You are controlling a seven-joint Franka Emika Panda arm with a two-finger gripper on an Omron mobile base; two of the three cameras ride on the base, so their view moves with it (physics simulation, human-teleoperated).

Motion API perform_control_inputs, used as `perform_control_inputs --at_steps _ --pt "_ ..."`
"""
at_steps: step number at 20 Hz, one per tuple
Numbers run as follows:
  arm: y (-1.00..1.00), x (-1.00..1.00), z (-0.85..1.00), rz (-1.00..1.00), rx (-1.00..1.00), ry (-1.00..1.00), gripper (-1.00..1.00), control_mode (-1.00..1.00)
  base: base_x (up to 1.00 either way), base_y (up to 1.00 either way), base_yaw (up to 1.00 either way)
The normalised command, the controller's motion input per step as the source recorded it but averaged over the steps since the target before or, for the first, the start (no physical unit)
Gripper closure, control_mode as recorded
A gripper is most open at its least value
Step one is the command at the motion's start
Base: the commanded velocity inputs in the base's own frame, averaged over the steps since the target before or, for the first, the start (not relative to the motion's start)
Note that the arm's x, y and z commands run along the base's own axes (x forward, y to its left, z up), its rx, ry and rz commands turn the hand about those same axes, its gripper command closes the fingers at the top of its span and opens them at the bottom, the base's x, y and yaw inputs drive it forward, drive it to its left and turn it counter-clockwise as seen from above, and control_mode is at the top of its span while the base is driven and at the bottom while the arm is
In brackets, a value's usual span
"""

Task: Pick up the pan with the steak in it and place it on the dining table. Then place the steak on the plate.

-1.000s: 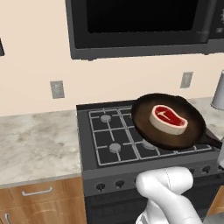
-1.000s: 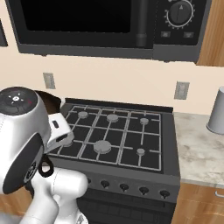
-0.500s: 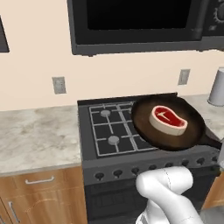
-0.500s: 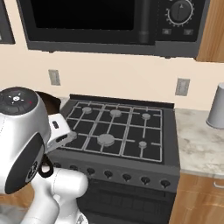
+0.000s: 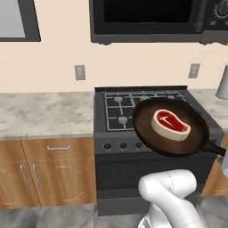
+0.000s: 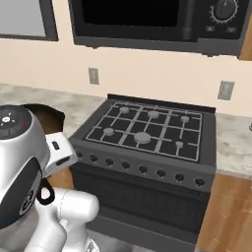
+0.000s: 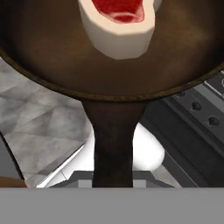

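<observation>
The round dark pan (image 5: 171, 129) hangs in the air in front of the stove's front edge, level, with the red steak (image 5: 170, 124) lying in its middle. Its black handle (image 5: 217, 149) points to the right. In the hand view the handle (image 7: 113, 144) runs straight down from the pan (image 7: 52, 48) into my gripper (image 7: 113, 180), which is shut on it; the steak (image 7: 120, 22) sits at the top. A dark slice of the pan (image 6: 47, 115) peeks from behind my arm. The dining table and the plate are out of view.
A black gas stove (image 5: 133, 104) stands under a black microwave (image 5: 151, 20). A marbled wall counter (image 5: 44, 116) over wooden cabinets (image 5: 49, 169) lies to the left. A grey canister (image 5: 222, 84) stands on the counter at the right. Grey floor shows below.
The whole picture has shifted: the base has backed away from the stove, so cabinets and floor now show. The pan with the steak stays in my gripper, now off the burners.
</observation>
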Motion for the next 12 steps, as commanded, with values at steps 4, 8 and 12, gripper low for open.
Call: perform_control_inputs --at_steps 4,8,12 --pt "0.0 0.0 0.0 0.0 0.0 0.0 1.0 1.0 -0.07 0.0 0.5" --pt "0.0 0.0 0.0 0.0 0.0 0.0 1.0 1.0 -0.05 0.0 0.5" --pt "0.0 0.0 0.0 0.0 0.0 0.0 1.0 1.0 -0.05 0.0 0.5"
